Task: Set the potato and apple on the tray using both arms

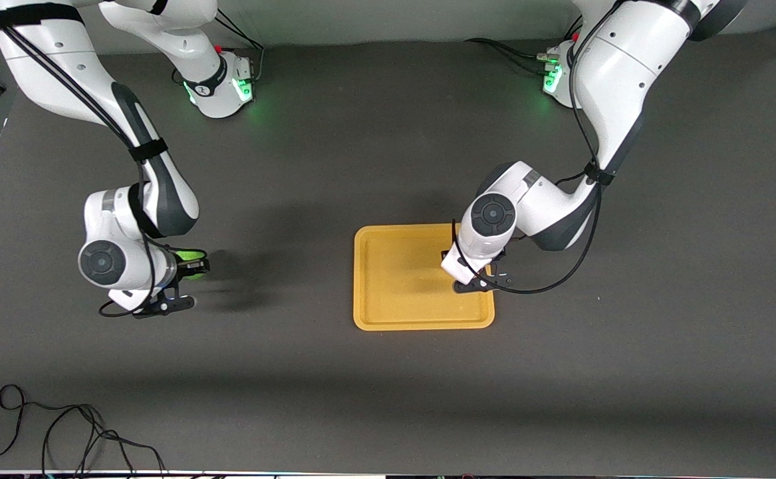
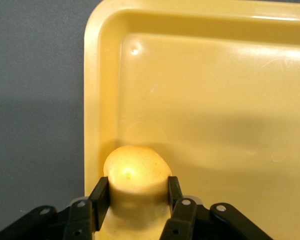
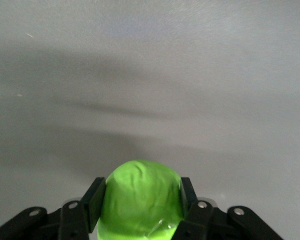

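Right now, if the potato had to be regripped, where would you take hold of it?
Probably across its narrow middle from above, as the left gripper does now over the tray: the potato is a rounded oblong, so its short width fits between the fingers.

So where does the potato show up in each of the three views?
Front view: hidden under the left arm's wrist, over the tray at its left-arm end; the left gripper is there.
Left wrist view: the potato sits low in the picture, clamped between the fingers, over the tray's rim.
Right wrist view: not in it; only the apple.
Shared landmark: the tray.
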Available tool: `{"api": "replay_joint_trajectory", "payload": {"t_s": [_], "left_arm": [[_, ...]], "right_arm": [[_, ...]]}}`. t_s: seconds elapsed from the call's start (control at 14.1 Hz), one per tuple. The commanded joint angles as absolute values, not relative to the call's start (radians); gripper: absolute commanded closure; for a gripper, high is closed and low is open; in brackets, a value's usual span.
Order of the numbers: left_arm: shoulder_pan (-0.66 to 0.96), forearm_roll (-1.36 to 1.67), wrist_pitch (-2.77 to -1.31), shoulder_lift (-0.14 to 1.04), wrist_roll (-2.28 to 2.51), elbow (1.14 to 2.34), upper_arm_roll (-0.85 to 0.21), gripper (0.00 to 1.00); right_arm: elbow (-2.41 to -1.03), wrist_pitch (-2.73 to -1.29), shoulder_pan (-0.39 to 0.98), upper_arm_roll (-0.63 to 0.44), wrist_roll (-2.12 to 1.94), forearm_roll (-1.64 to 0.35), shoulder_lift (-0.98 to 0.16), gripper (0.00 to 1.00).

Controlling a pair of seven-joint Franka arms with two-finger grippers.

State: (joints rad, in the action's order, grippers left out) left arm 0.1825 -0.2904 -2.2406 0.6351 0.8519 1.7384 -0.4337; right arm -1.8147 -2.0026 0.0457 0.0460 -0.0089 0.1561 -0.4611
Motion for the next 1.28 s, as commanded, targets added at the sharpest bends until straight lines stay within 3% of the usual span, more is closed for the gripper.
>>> {"api": "replay_joint_trajectory", "payload": {"t_s": [0.0, 0.28, 0.35, 0.43, 0.5, 0.99, 1.21], "left_arm": [[0.201, -0.314, -2.244, 0.641, 0.877, 1.720, -0.420, 0.64], [0.204, -0.333, -2.247, 0.652, 0.877, 1.718, -0.420, 0.54], [0.204, -0.334, -2.249, 0.652, 0.877, 1.718, -0.420, 0.43], [0.204, -0.339, -2.249, 0.652, 0.877, 1.718, -0.420, 0.16], [0.201, -0.351, -2.249, 0.650, 0.870, 1.718, -0.420, 0.00], [0.160, -0.351, -2.179, 0.582, 0.835, 1.710, -0.426, 0.00], [0.072, -0.278, -2.080, 0.487, 0.721, 1.710, -0.466, 0.00]], "right_arm": [[-1.680, -1.858, 0.067, 0.066, 0.018, 0.169, -0.465, 0.70], [-1.583, -1.856, 0.132, 0.067, 0.104, 0.059, -0.495, 0.70], [-1.553, -1.856, 0.144, 0.069, 0.136, 0.013, -0.506, 0.70], [-1.524, -1.856, 0.176, 0.069, 0.161, -0.006, -0.514, 0.70], [-1.496, -1.856, 0.186, 0.071, 0.193, -0.008, -0.528, 0.70], [-1.226, -1.877, 0.389, 0.072, 0.593, -0.040, -0.747, 0.70], [-1.220, -2.072, 0.500, 0.077, 0.795, -0.054, -0.807, 0.70]]}}
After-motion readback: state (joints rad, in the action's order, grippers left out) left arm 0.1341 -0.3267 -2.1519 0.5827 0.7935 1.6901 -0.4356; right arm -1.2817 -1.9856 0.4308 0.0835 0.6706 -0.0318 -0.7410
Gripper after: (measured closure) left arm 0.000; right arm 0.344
